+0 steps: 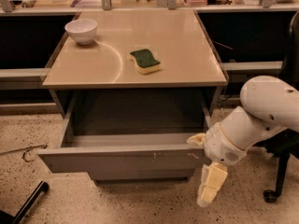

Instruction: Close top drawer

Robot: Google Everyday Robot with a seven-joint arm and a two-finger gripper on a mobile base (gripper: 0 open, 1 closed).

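The top drawer [121,158] is pulled far out of the tan-topped cabinet, and its inside looks empty. Its plain grey front has small pale scratches and faces me low in the view. My gripper [199,170] is at the right end of that front, on a white arm reaching in from the right. It is open. One pale yellow finger [196,138] is at the drawer's top right corner, and the other finger [211,185] hangs down beside the front toward the floor. It holds nothing.
On the cabinet top [177,55] sit a white bowl [81,30] at the back left and a green and yellow sponge [145,60] near the middle. A chair base with a wheel [271,195] stands at the right. A black bar [28,203] lies on the speckled floor at the lower left.
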